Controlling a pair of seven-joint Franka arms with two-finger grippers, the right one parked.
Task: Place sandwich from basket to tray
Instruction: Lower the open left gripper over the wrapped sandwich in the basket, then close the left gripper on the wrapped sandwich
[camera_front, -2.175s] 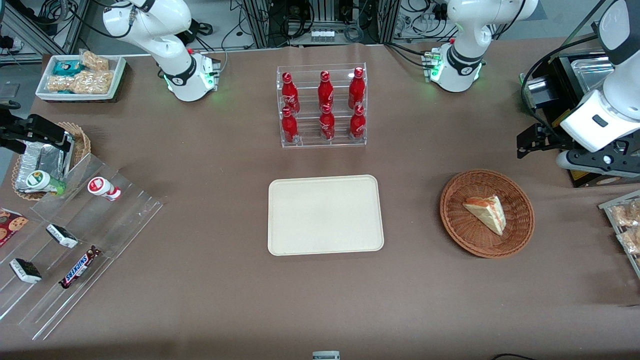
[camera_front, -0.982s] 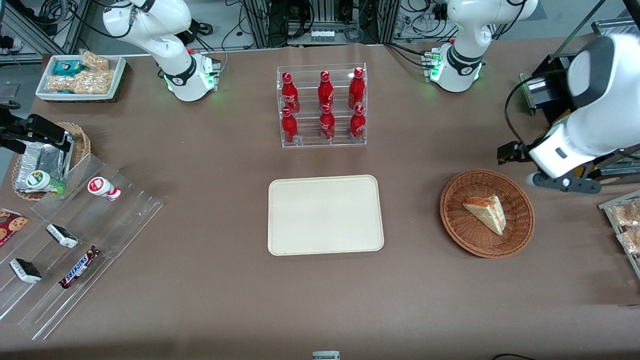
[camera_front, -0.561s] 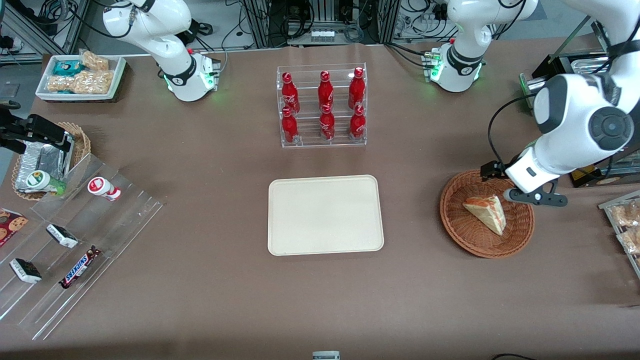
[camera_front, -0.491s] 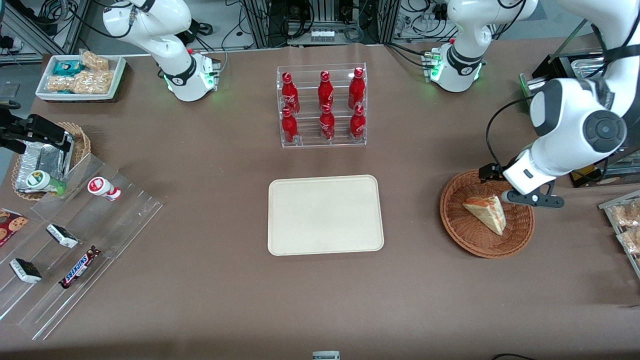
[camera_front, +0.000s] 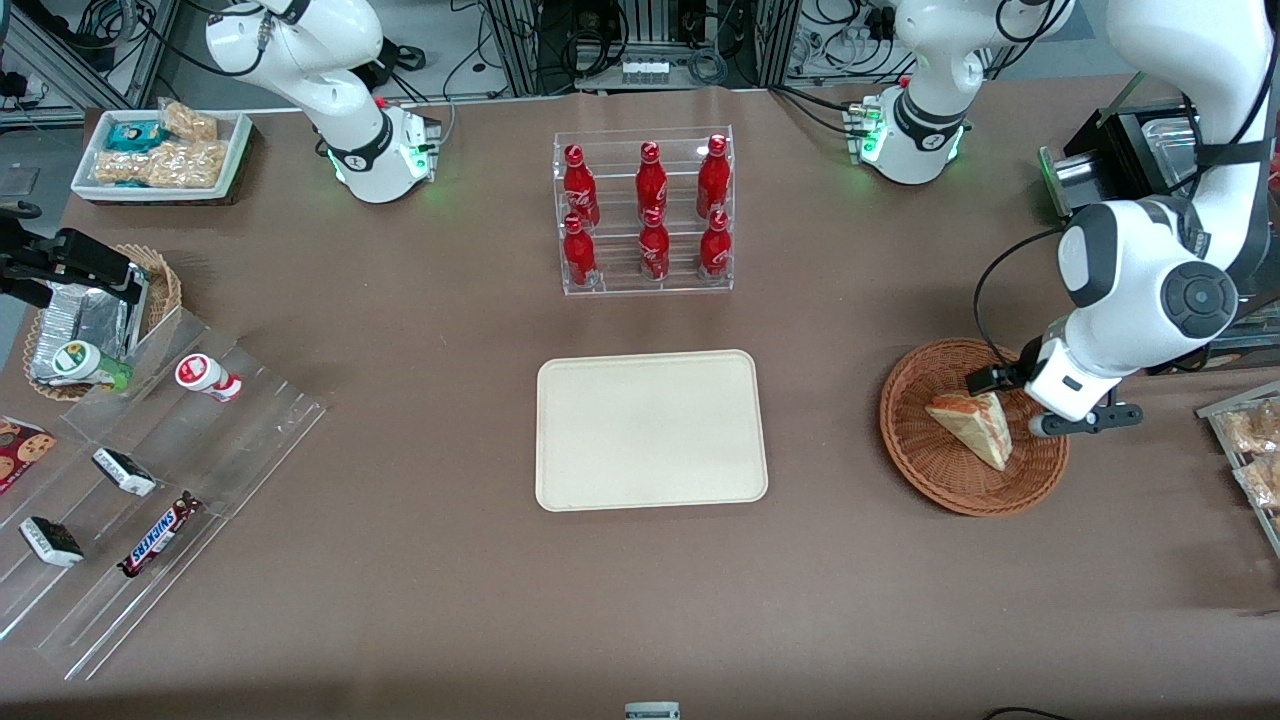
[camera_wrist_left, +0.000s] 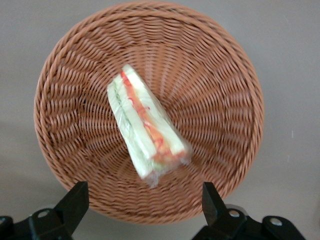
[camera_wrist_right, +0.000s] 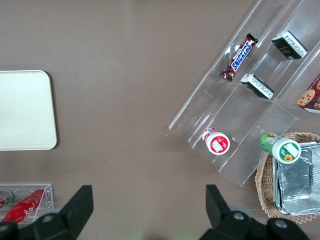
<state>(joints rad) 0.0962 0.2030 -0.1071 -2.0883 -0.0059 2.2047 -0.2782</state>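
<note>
The sandwich (camera_front: 972, 427), a pale bread wedge with orange-red and green filling, lies in the round reddish-brown wicker basket (camera_front: 930, 480) toward the working arm's end of the table. My gripper (camera_front: 1052, 402) hangs above the basket, over the part of its rim nearest the working arm's end and beside the sandwich. In the left wrist view the sandwich (camera_wrist_left: 147, 132) lies wrapped in clear film in the basket (camera_wrist_left: 225, 100). The gripper (camera_wrist_left: 142, 206) is open, its black fingers (camera_wrist_left: 75, 202) spread wide with nothing between them. The cream tray (camera_front: 650, 430) lies bare mid-table.
An acrylic rack of red bottles (camera_front: 645, 215) stands farther from the camera than the tray. A black box (camera_front: 1120, 160) and a tray of snack packets (camera_front: 1250, 450) sit at the working arm's end. A stepped acrylic display (camera_front: 150, 480) holds snacks at the parked arm's end.
The working arm has swung in from the table's end and come down over the basket, ending beside the sandwich. The sandwich, basket and tray have not moved.
</note>
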